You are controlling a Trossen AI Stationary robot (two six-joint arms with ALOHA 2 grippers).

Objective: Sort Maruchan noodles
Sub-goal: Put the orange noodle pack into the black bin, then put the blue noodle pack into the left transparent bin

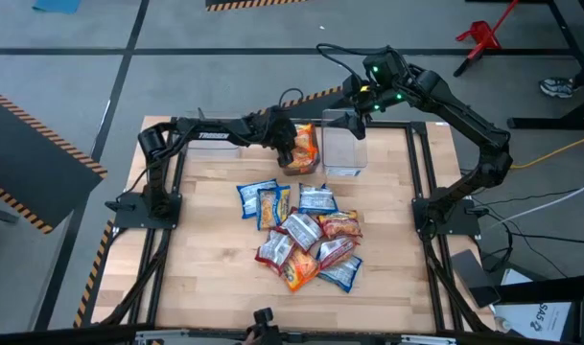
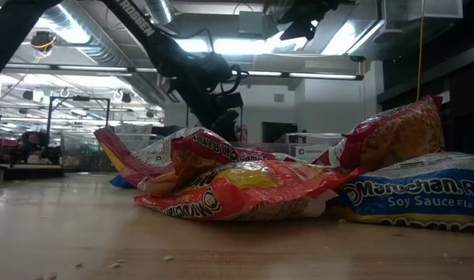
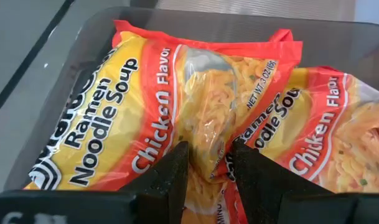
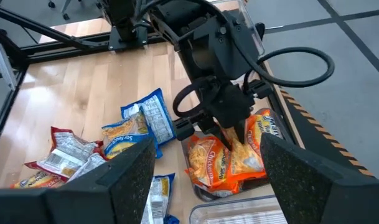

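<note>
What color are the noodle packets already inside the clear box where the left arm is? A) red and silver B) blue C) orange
C: the left gripper is over the bin, and the orange chicken packets lie inside it.

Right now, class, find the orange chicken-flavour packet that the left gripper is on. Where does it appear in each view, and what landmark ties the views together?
High view: orange chicken packet in the clear bin at the table's back edge.
Low view: not identifiable.
Left wrist view: fills the picture, a fold between the left gripper fingers.
Right wrist view: lower centre, under the left gripper.
Shared landmark: the left gripper.
</note>
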